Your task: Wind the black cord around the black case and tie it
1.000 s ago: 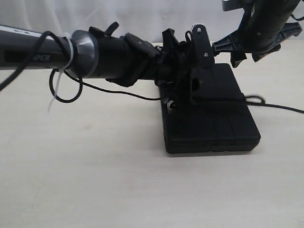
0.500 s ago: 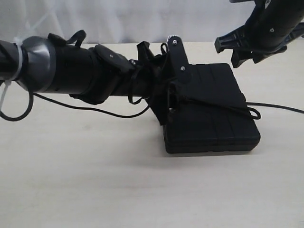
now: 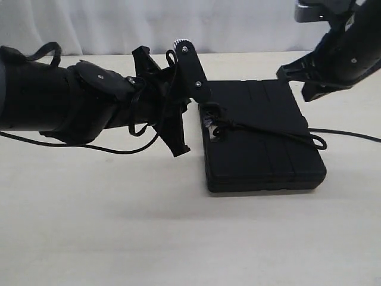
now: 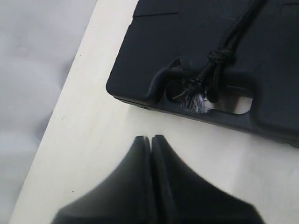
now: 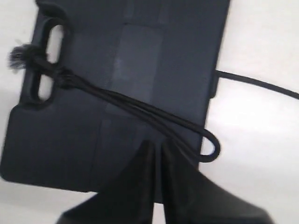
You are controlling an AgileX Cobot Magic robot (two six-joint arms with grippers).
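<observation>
The black case [image 3: 262,149] lies flat on the table, right of centre. The black cord [image 3: 268,132] runs across its top from a knot at the handle slot [image 4: 217,58] to a loop [image 5: 212,149] at the opposite edge. From there it trails off over the table [image 3: 357,134]. Its frayed end [image 4: 194,100] sits at the slot. My left gripper [image 3: 201,100] is shut and empty, just left of the case; its tips [image 4: 152,137] are over bare table. My right gripper [image 3: 294,82] hovers above the case's far right corner, shut on nothing, its tips [image 5: 159,142] near the loop.
The beige table [image 3: 119,226] stretches in front and to the left of the case. A white curtain [image 3: 178,24] hangs behind the table. The left arm's own thin cable [image 3: 89,149] sags over the table left of the case.
The left gripper has drawn back leftwards off the case and shut. The right gripper has lifted slightly and shut. The cord stays tied on the case.
</observation>
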